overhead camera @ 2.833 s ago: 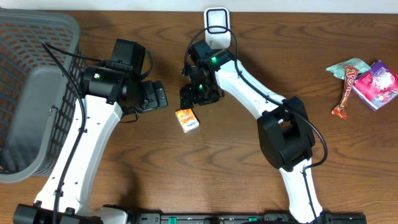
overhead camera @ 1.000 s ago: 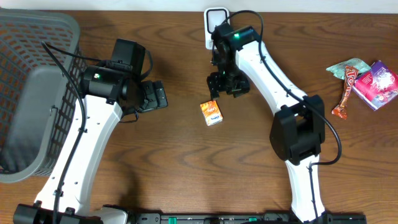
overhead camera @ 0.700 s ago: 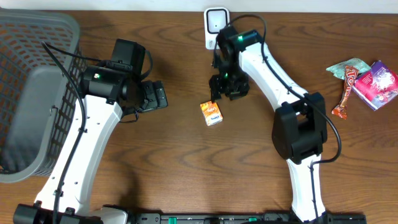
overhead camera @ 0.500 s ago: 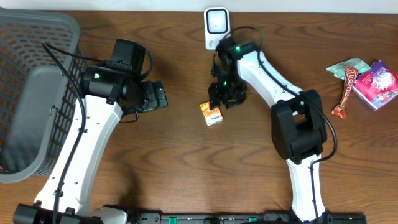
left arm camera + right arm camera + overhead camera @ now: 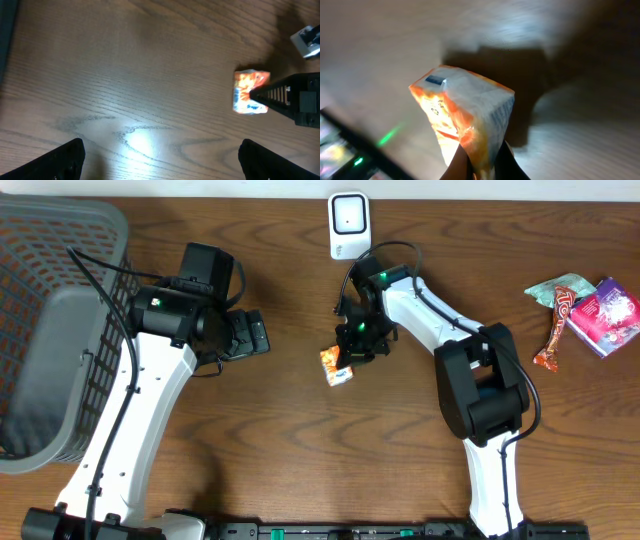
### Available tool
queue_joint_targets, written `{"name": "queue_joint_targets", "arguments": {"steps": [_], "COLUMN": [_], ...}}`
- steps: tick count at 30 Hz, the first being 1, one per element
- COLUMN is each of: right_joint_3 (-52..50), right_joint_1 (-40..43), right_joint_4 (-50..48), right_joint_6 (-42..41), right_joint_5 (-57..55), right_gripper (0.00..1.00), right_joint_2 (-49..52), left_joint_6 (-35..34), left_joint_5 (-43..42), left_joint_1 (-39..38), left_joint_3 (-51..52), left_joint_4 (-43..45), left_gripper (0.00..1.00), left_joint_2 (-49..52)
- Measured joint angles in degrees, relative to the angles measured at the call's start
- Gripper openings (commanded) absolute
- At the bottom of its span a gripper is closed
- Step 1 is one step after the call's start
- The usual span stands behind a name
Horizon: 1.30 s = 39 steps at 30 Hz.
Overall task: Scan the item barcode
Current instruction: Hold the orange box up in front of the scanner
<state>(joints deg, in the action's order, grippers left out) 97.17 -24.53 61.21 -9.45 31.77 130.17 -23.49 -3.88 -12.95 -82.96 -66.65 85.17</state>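
The item is a small orange and white packet (image 5: 336, 367) lying just left of mid-table. My right gripper (image 5: 351, 352) is shut on its far edge, and the packet (image 5: 465, 117) fills the right wrist view, tilted, with both dark fingers (image 5: 462, 165) pinching its lower end. A white barcode scanner (image 5: 348, 220) stands at the table's back edge, some way behind the packet. Further left, my left gripper (image 5: 256, 335) is wide open and holds nothing. Its wrist view shows the packet (image 5: 251, 92) at the right, with bare wood between the two fingertips (image 5: 70, 156).
A grey mesh basket (image 5: 60, 330) takes up the table's left end. Several wrapped snacks and a purple packet (image 5: 606, 315) lie at the far right. Both arms' white links run toward the front edge.
My right gripper has come down from beside the scanner onto the packet and shut on it. The packet now sits tilted and a little further right. The left arm has not moved.
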Motion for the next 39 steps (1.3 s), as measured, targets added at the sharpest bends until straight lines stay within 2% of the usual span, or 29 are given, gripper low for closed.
{"name": "queue_joint_targets", "arguments": {"steps": [9,17,25,30,33,39], "right_joint_3": [0.28,0.28,0.28,0.31,0.39,5.73], "right_joint_1": [5.62,8.33,7.26,7.17,7.15,5.01], "right_joint_4": [1.62,4.96,6.91,1.20,-3.15,-3.23], "right_joint_6": [11.43,18.82,24.52,21.64,15.41,1.92], "right_joint_5": [26.80,36.04,38.23,38.05,34.27,13.64], "right_gripper": [0.01,0.01,0.01,0.01,0.01,0.01], "right_joint_2": [0.83,0.83,0.83,0.83,0.83,1.03], "left_joint_6": [0.00,0.00,0.00,0.00,0.00,0.00], "left_joint_5": [0.00,0.00,0.00,0.00,0.00,0.00], "left_joint_1": [0.00,0.00,0.00,0.00,0.00,0.00], "left_joint_3": [0.00,0.00,0.00,0.00,0.00,0.00], "left_joint_4": [0.00,0.00,0.02,0.02,0.02,0.02], "left_gripper": [0.98,0.98,0.98,0.98,0.98,0.98], "left_joint_2": [0.00,0.00,0.00,0.00,0.00,0.00]}}
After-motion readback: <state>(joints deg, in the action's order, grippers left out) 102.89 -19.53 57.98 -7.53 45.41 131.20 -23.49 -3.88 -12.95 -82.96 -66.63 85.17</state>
